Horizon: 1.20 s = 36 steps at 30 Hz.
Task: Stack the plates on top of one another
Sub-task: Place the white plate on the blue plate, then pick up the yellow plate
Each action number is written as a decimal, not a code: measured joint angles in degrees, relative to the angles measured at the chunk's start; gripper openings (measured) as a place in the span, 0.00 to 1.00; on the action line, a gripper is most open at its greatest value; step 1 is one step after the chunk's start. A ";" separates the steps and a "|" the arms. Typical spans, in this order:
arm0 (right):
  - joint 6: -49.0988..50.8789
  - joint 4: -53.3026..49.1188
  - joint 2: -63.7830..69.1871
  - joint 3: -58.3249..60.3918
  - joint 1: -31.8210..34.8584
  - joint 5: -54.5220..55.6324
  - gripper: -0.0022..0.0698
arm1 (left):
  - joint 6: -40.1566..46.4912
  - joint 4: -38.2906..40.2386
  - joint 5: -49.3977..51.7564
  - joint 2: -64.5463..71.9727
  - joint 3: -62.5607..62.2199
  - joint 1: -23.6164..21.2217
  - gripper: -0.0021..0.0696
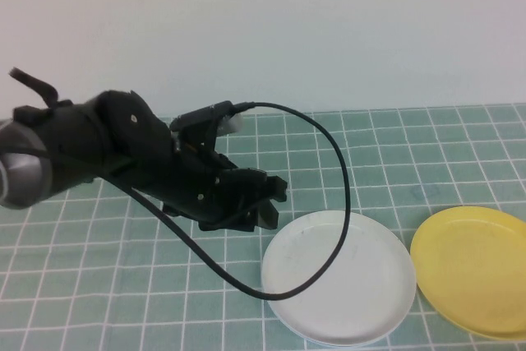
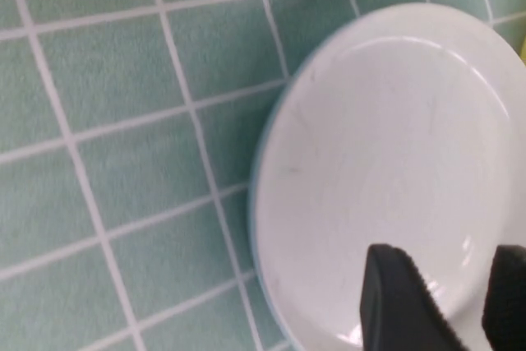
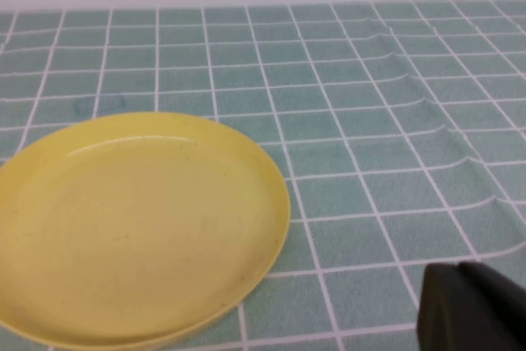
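Two plates counted from the high view: white plate point(image 1: 341, 281) near the front of the green grid mat point(image 1: 99, 285), yellow plate point(image 1: 472, 273) just beside it toward the robot's right, rims close but apart. Found the third only as a thin light blue plate point(image 2: 256, 203) edge peeking from under the white one in the left wrist view; judged that pair already stacked, the yellow one left to go on top.

Hung over the white plate's left rim: left gripper point(image 1: 265, 203), its fingers point(image 2: 394, 293) spread apart with nothing clamped between them, only white plate beneath. Trailed across that plate too: a black cable point(image 1: 345, 203) looping from the arm.

Saw little of the right gripper point(image 3: 472, 314), just a dark tip low over the mat near the yellow plate; took it as closed and empty.

Needed next, by this reading: lifting the left arm clear first, cable included, so as not to drag the stack. Then taking the yellow plate by its raised rim, keeping it level, centring it over the white one and lowering until the rims nested before letting go. Risked a tilted, sliding plate if pinched too shallowly.
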State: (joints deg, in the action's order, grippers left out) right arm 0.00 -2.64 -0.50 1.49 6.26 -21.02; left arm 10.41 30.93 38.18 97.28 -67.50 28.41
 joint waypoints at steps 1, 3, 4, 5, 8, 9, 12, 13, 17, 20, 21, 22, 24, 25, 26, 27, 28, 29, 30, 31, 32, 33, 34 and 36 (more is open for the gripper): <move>0.00 0.00 0.00 0.00 0.00 0.00 0.03 | -0.89 -0.84 1.24 -0.60 -0.34 0.00 0.37; 0.00 0.00 0.00 0.00 0.00 0.00 0.03 | -1.02 -1.44 3.32 -2.26 -1.00 0.00 0.29; 0.00 0.00 0.00 0.00 0.00 0.00 0.03 | -1.02 -1.44 3.75 -3.08 -1.00 0.00 0.23; 0.00 0.00 0.00 0.00 0.00 0.00 0.03 | -1.02 -1.44 4.30 -4.12 -1.00 0.00 0.16; 0.00 0.00 0.00 0.00 0.00 0.00 0.03 | -0.73 -1.03 6.93 -7.20 -1.00 0.00 0.03; 0.00 0.00 0.00 0.00 0.00 0.00 0.03 | -0.64 -1.03 8.05 -8.30 -0.90 0.00 0.03; 0.00 0.00 0.00 0.00 0.00 0.00 0.03 | -0.64 -1.03 10.44 -11.61 -0.89 0.00 0.03; 0.00 0.00 0.00 0.00 0.00 0.00 0.03 | -0.75 -0.91 11.07 -12.60 -0.89 0.00 0.03; 0.00 0.00 0.00 0.00 0.00 0.00 0.03 | -0.78 3.13 13.87 -16.89 -0.89 0.00 0.03; 0.00 0.00 0.00 0.00 0.00 0.00 0.03 | -0.78 9.30 16.57 -19.14 -0.89 0.00 0.03; 0.00 0.00 0.00 0.00 0.00 0.00 0.03 | -0.78 12.00 17.48 -19.64 -0.89 0.00 0.03; 0.00 0.00 0.00 0.00 0.00 0.00 0.03 | -0.78 13.96 18.08 -19.77 -0.89 0.00 0.03; 0.00 0.00 0.00 0.00 0.00 0.00 0.03 | -0.78 17.99 19.11 -19.93 -0.89 0.00 0.03; 0.00 0.00 0.00 0.00 0.00 0.00 0.03 | -0.78 19.15 19.58 -19.93 -0.89 0.00 0.03; 0.00 0.00 0.00 0.00 0.00 0.00 0.03 | -0.66 19.66 19.16 -19.93 -0.89 0.00 0.03; 0.00 0.00 0.00 0.00 0.00 0.00 0.03 | -0.14 19.29 17.77 -19.93 -0.89 0.00 0.03; 0.00 0.00 0.00 0.00 0.00 0.00 0.03 | 0.29 18.33 16.22 -19.93 -0.89 0.00 0.03; 0.00 0.00 0.00 0.00 0.00 0.00 0.03 | 0.94 16.70 13.93 -19.93 -0.89 0.00 0.03; 0.00 0.00 0.00 0.00 0.00 0.00 0.03 | 1.71 14.32 11.37 -19.93 -0.89 0.00 0.03; 0.00 0.00 0.00 0.00 0.00 0.00 0.03 | 2.94 12.10 9.68 -19.93 -0.89 0.00 0.03; 0.00 0.00 0.00 0.00 0.00 0.00 0.03 | 4.66 9.39 8.13 -19.93 -0.89 0.00 0.03; 0.00 0.00 0.00 0.00 0.00 0.00 0.03 | 6.59 6.71 7.32 -19.93 -0.89 0.00 0.03; 0.00 0.00 0.00 0.00 0.00 0.00 0.03 | 7.88 4.84 6.68 -19.93 -0.89 0.00 0.03; 0.00 0.00 0.00 0.00 0.00 0.00 0.03 | 9.81 1.03 4.00 -19.93 -0.89 0.00 0.03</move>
State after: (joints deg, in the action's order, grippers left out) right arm 0.00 -2.64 -0.50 1.49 6.26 -21.02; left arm 20.21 31.95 42.18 77.35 -68.39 28.41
